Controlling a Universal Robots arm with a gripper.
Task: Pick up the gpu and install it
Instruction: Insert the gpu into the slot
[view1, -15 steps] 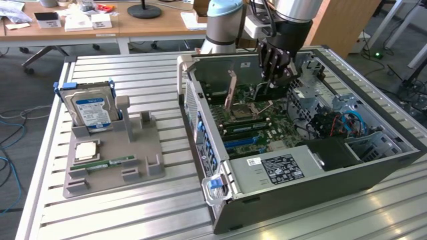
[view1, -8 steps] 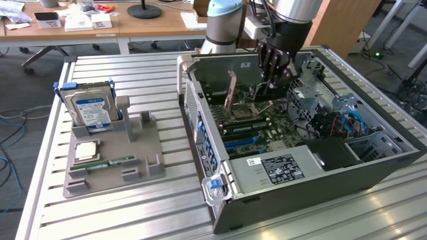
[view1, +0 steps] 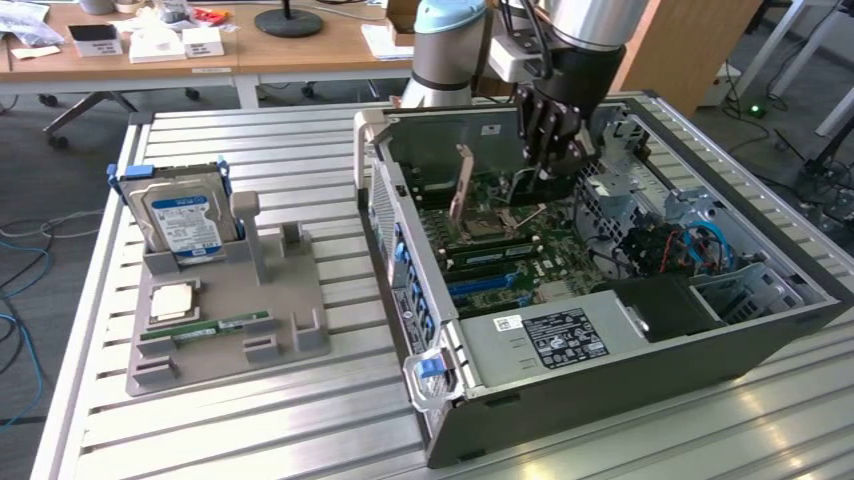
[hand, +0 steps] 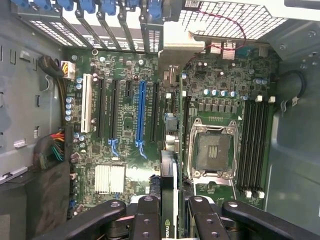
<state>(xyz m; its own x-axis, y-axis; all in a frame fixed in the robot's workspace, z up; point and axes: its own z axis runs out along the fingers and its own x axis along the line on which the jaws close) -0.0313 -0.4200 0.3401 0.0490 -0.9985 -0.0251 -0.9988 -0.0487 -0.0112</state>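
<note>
Jaws pinch the thin flat gpu (hand: 169, 186) edge-on above the green motherboard (hand: 125, 127).

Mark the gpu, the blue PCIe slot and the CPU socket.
gpu (hand: 169, 196): wrist view, the card's narrow edge.
blue PCIe slot (hand: 140, 112): wrist view, mid-length of the slot.
CPU socket (hand: 212, 150): wrist view, centre of the contact field.

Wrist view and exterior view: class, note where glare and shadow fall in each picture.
Exterior view: glare streaks the slatted table towards the exterior view's right; inside the computer case it is dimmer. Wrist view: a washed-out patch sits beside the mesh panel; the silver heatsink gleams; the fingers gripping the gpu are dark.
</note>
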